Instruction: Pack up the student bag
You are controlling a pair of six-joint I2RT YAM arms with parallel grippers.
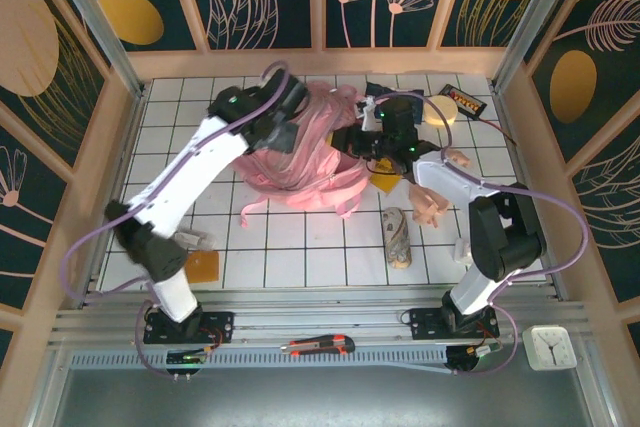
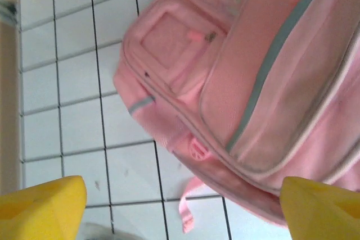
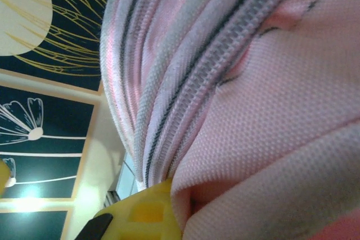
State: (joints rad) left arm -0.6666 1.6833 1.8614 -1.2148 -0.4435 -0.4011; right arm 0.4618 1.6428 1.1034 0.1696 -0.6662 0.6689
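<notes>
- Student bag: pink woven cloth, matt, coarse-grained up close; grey strips; ribbed zip teeth.
- Bench: white tiles, smooth, faint sheen; dark grout lines.
- Left end effector, fingers: yellow plastic, smooth, matt.
- Wall frame: pale wood, matt.

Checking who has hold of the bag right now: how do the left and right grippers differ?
The left gripper has its jaws wide open over the student bag, clear of it; the right gripper has its jaws shut on the bag's fabric beside a zipper. The left hangs above the front pockets, the right presses in at the bag's right side. Both have yellow fingertips.
</notes>
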